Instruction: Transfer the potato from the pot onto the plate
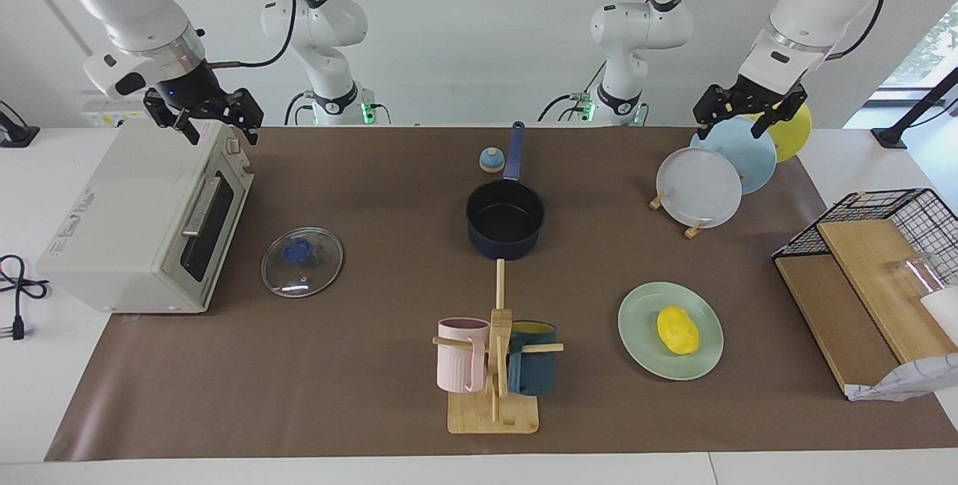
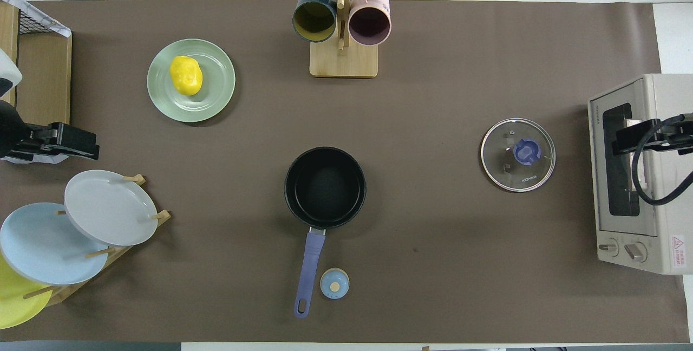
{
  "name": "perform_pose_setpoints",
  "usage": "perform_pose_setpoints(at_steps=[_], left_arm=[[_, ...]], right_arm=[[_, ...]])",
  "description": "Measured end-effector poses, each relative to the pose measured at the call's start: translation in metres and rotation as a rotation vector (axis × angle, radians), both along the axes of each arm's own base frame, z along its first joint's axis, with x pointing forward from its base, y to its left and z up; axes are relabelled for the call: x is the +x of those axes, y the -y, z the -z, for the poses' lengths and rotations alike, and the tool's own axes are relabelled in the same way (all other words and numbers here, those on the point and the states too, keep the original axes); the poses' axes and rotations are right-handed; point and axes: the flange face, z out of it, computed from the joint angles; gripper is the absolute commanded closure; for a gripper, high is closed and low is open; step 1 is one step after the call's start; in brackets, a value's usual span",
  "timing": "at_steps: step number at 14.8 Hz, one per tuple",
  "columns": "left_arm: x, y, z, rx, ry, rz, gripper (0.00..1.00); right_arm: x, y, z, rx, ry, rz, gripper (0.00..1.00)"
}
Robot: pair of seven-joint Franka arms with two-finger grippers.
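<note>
Brown mat: potato on plate, well apart from raised, empty left pincer

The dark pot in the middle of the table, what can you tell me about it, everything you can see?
The pot is a small round saucepan, dark navy outside and black inside, seemingly metal with a matte lining. It stands upright on the brown table cover, uncovered and empty. Its long straight blue handle points toward the robots and has a hole at its end. A small blue bell sits beside the handle without touching it. A glass lid lies apart, toward the right arm's end. Nothing touches the pot but the table cover.
</note>
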Motion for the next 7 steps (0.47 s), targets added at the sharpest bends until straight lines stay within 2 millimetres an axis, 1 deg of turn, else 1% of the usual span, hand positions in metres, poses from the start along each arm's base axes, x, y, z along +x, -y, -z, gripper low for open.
perform_pose_setpoints(at_steps=[3,7], left_arm=[[0.0018,0.0033,-0.0024,-0.036,0.016,-0.001,0.00],[0.0040,-0.0015,-0.0034,-0.040,0.029,-0.011,0.00]], right_arm=[[0.0000,0.0000,0.0000,0.000,0.000,0.000,0.00],[0.0000,0.0000,0.0000,0.000,0.000,0.000,0.00]])
